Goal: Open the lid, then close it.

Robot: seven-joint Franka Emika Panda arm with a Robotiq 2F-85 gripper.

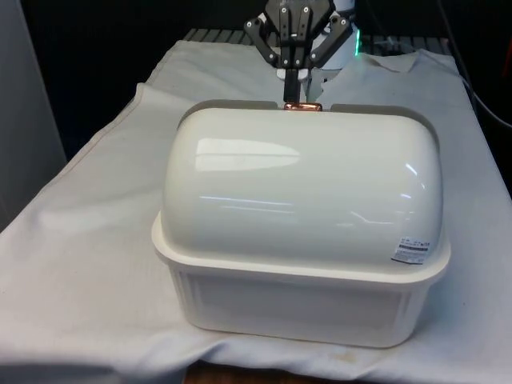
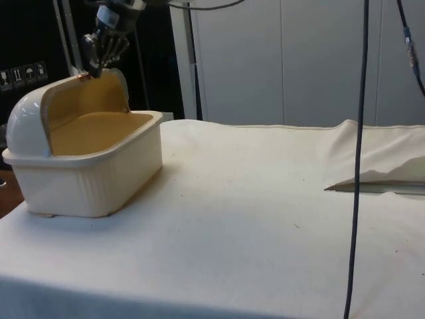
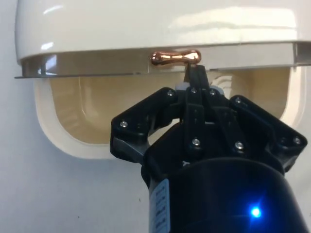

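A cream bread box [image 1: 296,308] stands on the white cloth with its back to the front view. Its domed roll-top lid [image 1: 304,184] is rolled up and back, so the side view shows the tan inside [image 2: 93,129] of the box. A small copper handle [image 1: 302,106] sits on the lid's edge, now at the top. My gripper [image 1: 293,90] hangs just behind that handle with its fingers shut together. In the wrist view the gripper's tip [image 3: 196,75] touches the handle [image 3: 174,57] from below, beside its right end, not clamped around it. In the side view the gripper [image 2: 93,68] is at the lid's raised edge [image 2: 84,76].
The white cloth [image 2: 252,219] stretches bare beyond the box, with a raised fold [image 2: 372,176] at the side view's right. A dark cable [image 2: 358,159] hangs down in front of the side camera.
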